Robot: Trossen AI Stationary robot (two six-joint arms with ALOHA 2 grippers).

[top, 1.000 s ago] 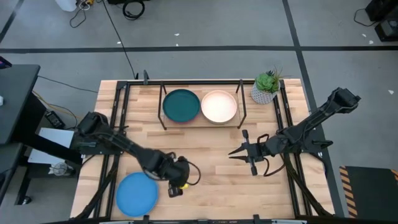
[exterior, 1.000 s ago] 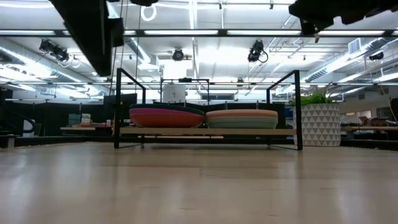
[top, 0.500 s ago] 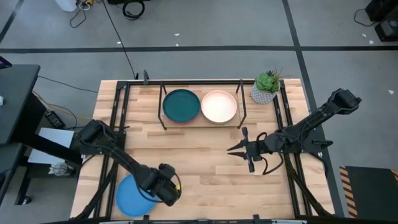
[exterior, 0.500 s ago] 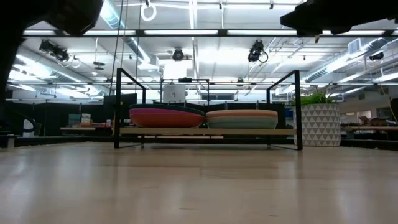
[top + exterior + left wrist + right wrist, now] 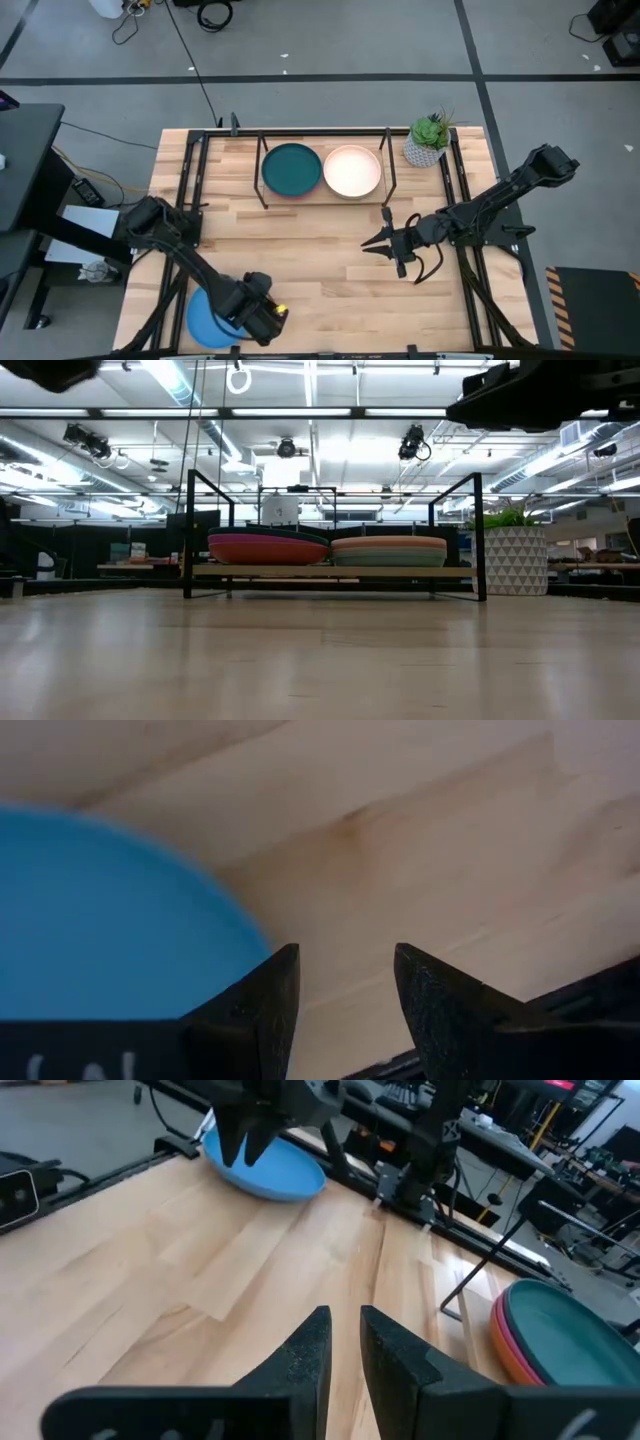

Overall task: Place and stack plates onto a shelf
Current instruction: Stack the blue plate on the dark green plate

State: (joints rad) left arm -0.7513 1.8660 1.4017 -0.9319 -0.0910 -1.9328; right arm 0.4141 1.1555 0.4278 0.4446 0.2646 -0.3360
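A blue plate (image 5: 205,322) lies on the table near the front left edge; it also shows in the left wrist view (image 5: 100,920) and the right wrist view (image 5: 270,1172). My left gripper (image 5: 258,314) is open, fingers pointing down at the plate's right rim (image 5: 262,942). The shelf (image 5: 325,201) stands at the far middle. On it are two stacks, a dark teal plate (image 5: 291,168) on top of the left one and a cream-peach plate (image 5: 352,171) on top of the right one. My right gripper (image 5: 366,244) hovers right of centre, empty, fingers almost together. My left gripper stands with one finger (image 5: 270,995) right at the blue plate's rim, the other over bare wood. I cannot tell whether that finger touches the rim.
A potted plant (image 5: 430,140) in a white pot stands right of the shelf. Black rails (image 5: 190,180) run along the table's sides and front. Bare wood (image 5: 320,270) lies between the shelf and the front edge.
My left gripper has gone from just right of the blue plate toward the near edge and the left, down to the blue plate's right rim. The plate and the stacks on the shelf have stayed in place.
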